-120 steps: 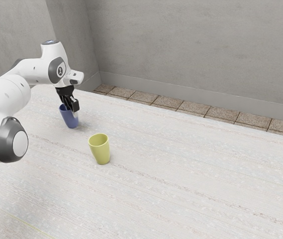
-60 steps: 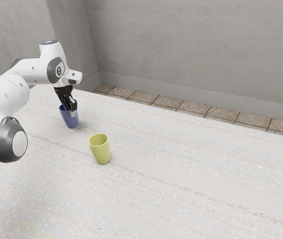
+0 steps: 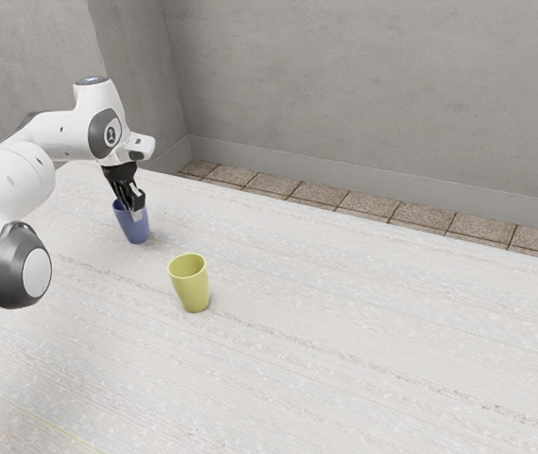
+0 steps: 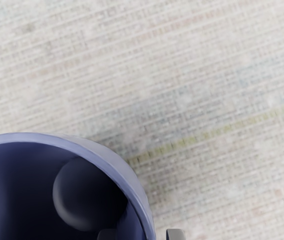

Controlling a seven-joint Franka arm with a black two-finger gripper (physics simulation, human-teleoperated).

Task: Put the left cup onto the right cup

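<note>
The blue cup (image 3: 132,224) stands upright on the table at the exterior view's left. My gripper (image 3: 136,200) reaches down onto the side of its rim nearer the yellow cup, one finger inside and one outside, not yet shut on the wall. In the wrist view the blue cup (image 4: 57,190) opens right under my hand, and both dark fingertips (image 4: 175,234) flank its wall. The yellow cup (image 3: 189,283) stands upright, nearer the front and toward the exterior view's right of the blue one, apart from it.
The pale table (image 3: 363,322) stretches wide toward the exterior view's right. A grey wall (image 3: 363,85) and a strip of brown floor tiles (image 3: 420,216) run behind it.
My hand has shifted slightly toward the exterior view's left over the blue cup and the fingers have narrowed on its rim. Neither cup has moved.
</note>
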